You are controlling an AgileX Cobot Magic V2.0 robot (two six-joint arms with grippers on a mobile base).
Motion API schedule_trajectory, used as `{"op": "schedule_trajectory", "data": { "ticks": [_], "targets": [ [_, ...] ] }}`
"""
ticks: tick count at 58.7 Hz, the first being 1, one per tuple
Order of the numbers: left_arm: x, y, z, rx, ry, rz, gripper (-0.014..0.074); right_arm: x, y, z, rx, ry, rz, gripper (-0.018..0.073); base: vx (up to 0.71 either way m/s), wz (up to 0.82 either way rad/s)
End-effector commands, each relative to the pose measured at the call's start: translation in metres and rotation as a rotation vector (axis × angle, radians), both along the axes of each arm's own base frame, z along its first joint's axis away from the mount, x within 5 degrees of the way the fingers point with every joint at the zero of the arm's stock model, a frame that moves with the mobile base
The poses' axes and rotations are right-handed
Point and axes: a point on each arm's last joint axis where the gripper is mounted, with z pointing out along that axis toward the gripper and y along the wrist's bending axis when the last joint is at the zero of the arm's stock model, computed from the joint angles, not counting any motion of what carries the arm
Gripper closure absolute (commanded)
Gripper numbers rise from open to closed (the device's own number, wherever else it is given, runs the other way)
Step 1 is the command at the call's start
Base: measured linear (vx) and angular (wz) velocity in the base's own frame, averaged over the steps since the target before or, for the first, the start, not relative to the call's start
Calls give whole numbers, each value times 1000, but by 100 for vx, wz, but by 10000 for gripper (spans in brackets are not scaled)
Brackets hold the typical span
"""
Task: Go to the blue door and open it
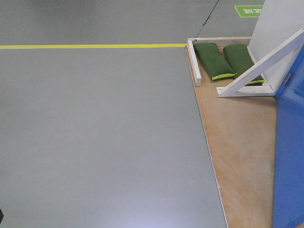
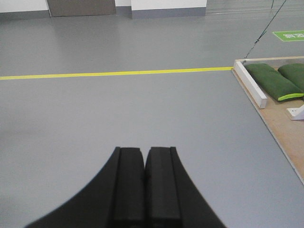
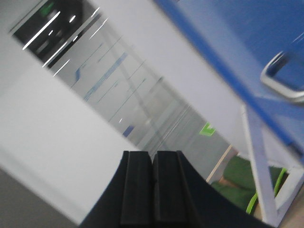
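Observation:
The blue door stands at the right edge of the front view, on a plywood base. In the tilted, blurred right wrist view the blue door fills the upper right, with its silver lever handle at the right edge. My right gripper is shut with nothing in it, some way below and left of the handle. Over bare grey floor, my left gripper is shut and holds nothing. No arm shows in the front view.
White wooden diagonal braces and a white panel stand behind the door. Two green sandbags lie on the plywood base inside a low wooden frame. A yellow floor line crosses the grey floor.

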Motion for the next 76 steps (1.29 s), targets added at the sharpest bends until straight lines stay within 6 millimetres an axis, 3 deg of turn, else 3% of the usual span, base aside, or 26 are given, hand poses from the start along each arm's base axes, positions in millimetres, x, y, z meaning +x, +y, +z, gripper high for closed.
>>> {"op": "schedule_trajectory", "data": {
  "ticks": [1,8,16,29,43,54,76],
  "targets": [
    [1,-1,15,-5,-117,-7,524,-9,-38,30,9,-140,-223,551,0,0],
    [1,-1,15,-5,-117,-7,524,-24,-77,49,68,-265,-428,551,0,0],
    [1,-1,15,-5,-117,-7,524,-31,-107,66,123,-362,-533,551,0,0],
    [1,-1,15,-5,-117,-7,524,-4,-149,88,169,-425,-530,551,0,0],
    [1,-1,15,-5,-117,-7,524,21,-166,93,191,-381,-439,551,0,0],
    [1,-1,15,-5,-117,-7,524,47,-153,84,244,-310,-303,551,0,0],
    [1,-1,15,-5,-117,-7,524,81,-50,113,249,-313,91,551,0,-1]
  ]
}}
